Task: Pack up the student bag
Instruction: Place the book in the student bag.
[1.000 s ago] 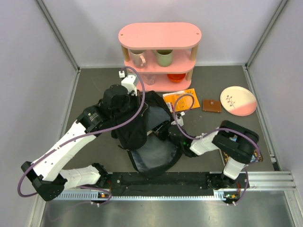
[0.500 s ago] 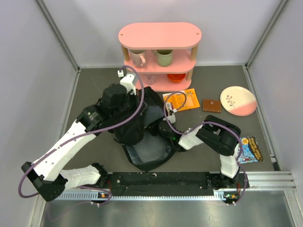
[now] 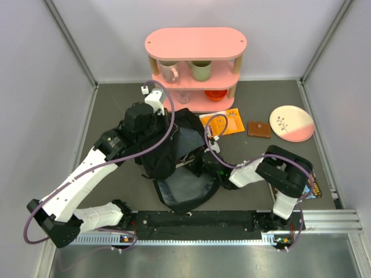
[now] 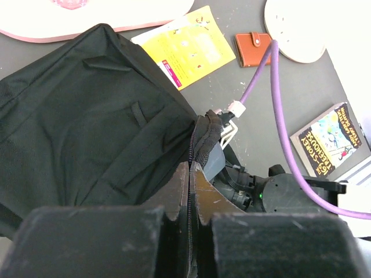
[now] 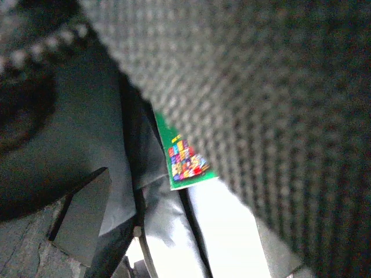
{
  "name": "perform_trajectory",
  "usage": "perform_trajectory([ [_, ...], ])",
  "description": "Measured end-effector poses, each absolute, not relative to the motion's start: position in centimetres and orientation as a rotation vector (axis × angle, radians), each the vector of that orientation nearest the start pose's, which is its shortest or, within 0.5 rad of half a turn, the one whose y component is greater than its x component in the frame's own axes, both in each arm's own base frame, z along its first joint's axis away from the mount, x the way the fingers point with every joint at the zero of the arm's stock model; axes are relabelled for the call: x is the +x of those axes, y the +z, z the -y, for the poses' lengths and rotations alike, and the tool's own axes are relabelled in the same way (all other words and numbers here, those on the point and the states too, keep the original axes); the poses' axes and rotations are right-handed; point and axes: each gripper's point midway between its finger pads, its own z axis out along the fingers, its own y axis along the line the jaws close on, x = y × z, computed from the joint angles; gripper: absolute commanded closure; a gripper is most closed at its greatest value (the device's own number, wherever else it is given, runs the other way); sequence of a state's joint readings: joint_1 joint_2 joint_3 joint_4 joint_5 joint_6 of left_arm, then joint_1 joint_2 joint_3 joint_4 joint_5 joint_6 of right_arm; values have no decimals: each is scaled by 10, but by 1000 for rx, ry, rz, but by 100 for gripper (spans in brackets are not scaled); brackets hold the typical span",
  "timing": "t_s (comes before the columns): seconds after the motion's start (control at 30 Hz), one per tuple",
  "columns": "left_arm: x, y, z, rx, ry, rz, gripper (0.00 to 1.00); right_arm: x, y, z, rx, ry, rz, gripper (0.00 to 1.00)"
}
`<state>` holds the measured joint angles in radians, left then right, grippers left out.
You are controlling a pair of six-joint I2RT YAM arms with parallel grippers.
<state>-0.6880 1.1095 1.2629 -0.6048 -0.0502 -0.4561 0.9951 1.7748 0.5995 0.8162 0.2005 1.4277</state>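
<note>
The student bag (image 3: 174,159), black and floppy, lies mid-table with its mouth facing the right arm. My left gripper (image 4: 193,180) is shut on the bag's zipper edge (image 4: 200,139) and holds the mouth up. In the top view that gripper (image 3: 165,147) sits over the bag. My right gripper (image 5: 185,226) reaches inside the bag, and only its left finger (image 5: 81,211) shows, set far to the side with nothing between the jaws. A green printed card or booklet (image 5: 186,157) lies inside against the grey lining, apart from the finger. Mesh fabric (image 5: 278,104) hides the right side.
A pink shelf (image 3: 195,43) at the back holds two mugs, a glass and a red bowl. An orange-yellow booklet (image 3: 226,123), a brown wallet (image 3: 259,128) and a pink-and-white plate (image 3: 291,123) lie right of the bag. A picture book (image 4: 333,139) lies by the right arm's elbow.
The right arm pushed into the bag's mouth, then drew back a little, and its jaws spread apart. The bag shifted slightly. The left gripper kept its hold.
</note>
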Motion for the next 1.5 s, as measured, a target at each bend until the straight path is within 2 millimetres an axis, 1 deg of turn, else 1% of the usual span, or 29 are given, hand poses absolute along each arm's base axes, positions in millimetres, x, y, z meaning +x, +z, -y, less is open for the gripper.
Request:
perform_trajectory([
  [0.1, 261, 303, 226, 204, -662, -2073, 100, 237, 75, -383, 565, 1317, -2159, 1],
  [0.23, 263, 301, 225, 191, -660, -2067, 100, 222, 78, -371, 496, 1260, -2208, 1],
  [0.4, 265, 302, 223, 173, -654, -2058, 100, 209, 92, -358, 369, 1188, -2234, 1],
  [0.53, 266, 303, 221, 163, -656, -2043, 100, 196, 117, -351, 217, 1166, -2201, 1],
  [0.6, 265, 300, 222, 166, -657, -2050, 100, 194, 135, -349, 168, 1172, -2156, 1],
  [0.67, 264, 294, 222, 172, -655, -2065, 100, 195, 158, -344, 137, 1181, -2095, 1],
  [0.77, 263, 286, 221, 173, -646, -2081, 100, 195, 180, -334, 124, 1179, -2043, 1],
  [0.83, 263, 286, 221, 174, -646, -2082, 100, 195, 187, -322, 141, 1145, -2031, 1],
  [0.9, 263, 286, 222, 178, -650, -2082, 100, 195, 191, -305, 173, 1100, -2022, 1],
  [0.93, 262, 285, 223, 185, -659, -2083, 100, 195, 194, -292, 198, 1068, -2010, 1],
  [0.97, 260, 285, 227, 209, -684, -2082, 96, 194, 195, -278, 224, 1035, -1999, 1],
  [1.0, 258, 284, 231, 232, -708, -2079, 87, 194, 198, -263, 257, 1005, -1979, 1],
  [1.03, 254, 283, 236, 268, -743, -2077, 74, 194, 201, -248, 290, 977, -1959, 1],
  [1.07, 250, 281, 240, 299, -771, -2081, 56, 194, 200, -237, 316, 949, -1953, 1],
  [1.1, 245, 280, 246, 337, -811, -2082, 48, 196, 197, -222, 347, 912, -1948, 1],
  [1.17, 234, 282, 255, 403, -887, -2078, 36, 201, 187, -197, 414, 845, -1951, 1],
  [1.2, 230, 284, 259, 430, -921, -2068, 25, 204, 177, -186, 445, 806, -1964, 1],
  [1.27, 225, 290, 263, 462, -966, -2046, 18, 205, 148, -168, 489, 735, -2027, 1],
  [1.3, 223, 292, 263, 471, -972, -2037, 12, 204, 135, -163, 502, 706, -2059, 1],
  [1.33, 221, 296, 263, 475, -980, -2026, 11, 201, 120, -158, 511, 680, -2100, 1],
  [1.4, 217, 306, 259, 476, -985, -1990, 9, 190, 95, -156, 511, 661, -2184, 1],
  [1.5, 213, 322, 249, 451, -970, -1930, 8, 177, 70, -163, 513, 691, -2274, 1],
])
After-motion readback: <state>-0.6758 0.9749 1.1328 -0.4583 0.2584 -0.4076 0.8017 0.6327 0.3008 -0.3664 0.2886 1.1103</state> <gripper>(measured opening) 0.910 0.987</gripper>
